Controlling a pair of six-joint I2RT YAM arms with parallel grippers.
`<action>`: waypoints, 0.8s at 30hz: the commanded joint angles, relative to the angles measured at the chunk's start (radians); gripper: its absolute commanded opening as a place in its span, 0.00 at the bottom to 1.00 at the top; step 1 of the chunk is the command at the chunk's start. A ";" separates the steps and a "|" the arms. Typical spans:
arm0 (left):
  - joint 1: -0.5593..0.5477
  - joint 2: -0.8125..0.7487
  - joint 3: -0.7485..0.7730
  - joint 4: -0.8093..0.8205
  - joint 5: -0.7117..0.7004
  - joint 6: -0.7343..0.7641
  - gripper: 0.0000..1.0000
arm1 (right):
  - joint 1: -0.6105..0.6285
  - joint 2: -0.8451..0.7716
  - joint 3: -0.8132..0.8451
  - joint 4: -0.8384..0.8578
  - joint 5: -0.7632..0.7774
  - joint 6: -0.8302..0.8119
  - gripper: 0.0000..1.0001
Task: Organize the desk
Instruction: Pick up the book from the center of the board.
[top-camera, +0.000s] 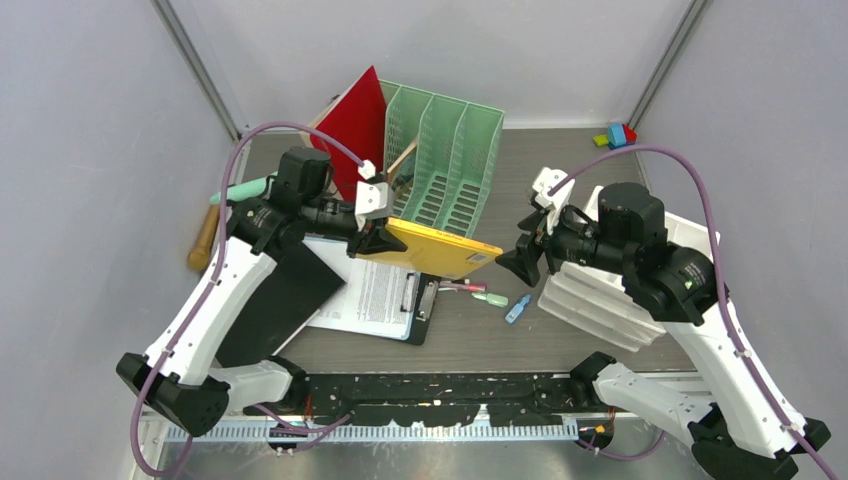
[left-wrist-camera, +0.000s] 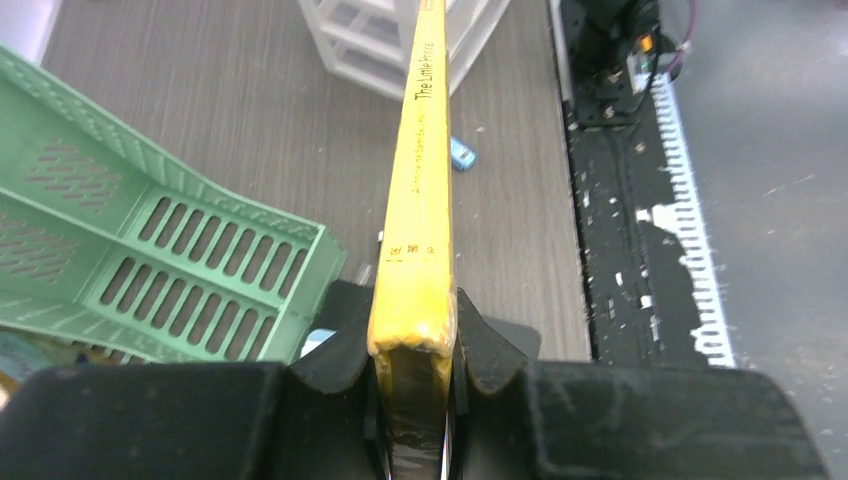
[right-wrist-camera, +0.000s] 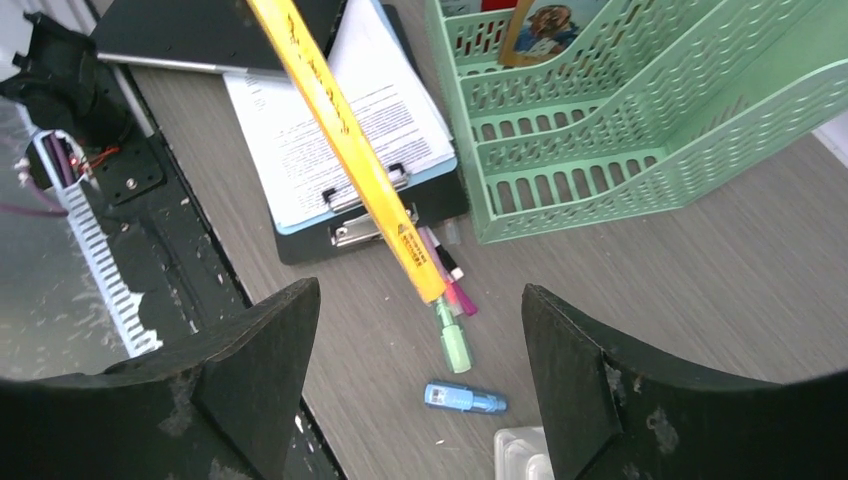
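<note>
The desk (top-camera: 560, 200) is a grey-brown wood-grain top. My left gripper (top-camera: 372, 240) is shut on one end of a thin yellow book (top-camera: 440, 250), holding it above the desk in front of the mint-green file rack (top-camera: 445, 160). In the left wrist view both fingers (left-wrist-camera: 500, 350) press on the book's covers, either side of the spine (left-wrist-camera: 420, 200), which runs straight away from the gripper (left-wrist-camera: 415, 345). My right gripper (top-camera: 520, 260) stands open just right of the book's free end, touching nothing. In the right wrist view the book (right-wrist-camera: 340, 150) ends a little beyond the open gripper (right-wrist-camera: 420, 295).
A clipboard with papers (top-camera: 375, 295) and a black folder (top-camera: 275, 300) lie under the book. Pink (right-wrist-camera: 460, 295), green (right-wrist-camera: 455, 345) and blue (right-wrist-camera: 465, 398) markers lie below the right gripper. The white drawer unit (top-camera: 600, 300) stands right, a red folder (top-camera: 352, 120) at the left end of the rack, toy blocks (top-camera: 615, 135) far right.
</note>
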 joint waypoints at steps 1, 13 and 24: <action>0.029 -0.057 -0.049 0.215 0.205 -0.186 0.00 | -0.017 -0.036 -0.057 0.013 -0.099 -0.040 0.80; 0.105 -0.091 -0.256 0.882 0.362 -0.811 0.00 | -0.023 -0.084 -0.183 0.110 -0.122 -0.038 0.81; 0.139 -0.089 -0.469 1.501 0.335 -1.218 0.00 | -0.023 -0.005 -0.206 0.223 -0.203 0.015 0.67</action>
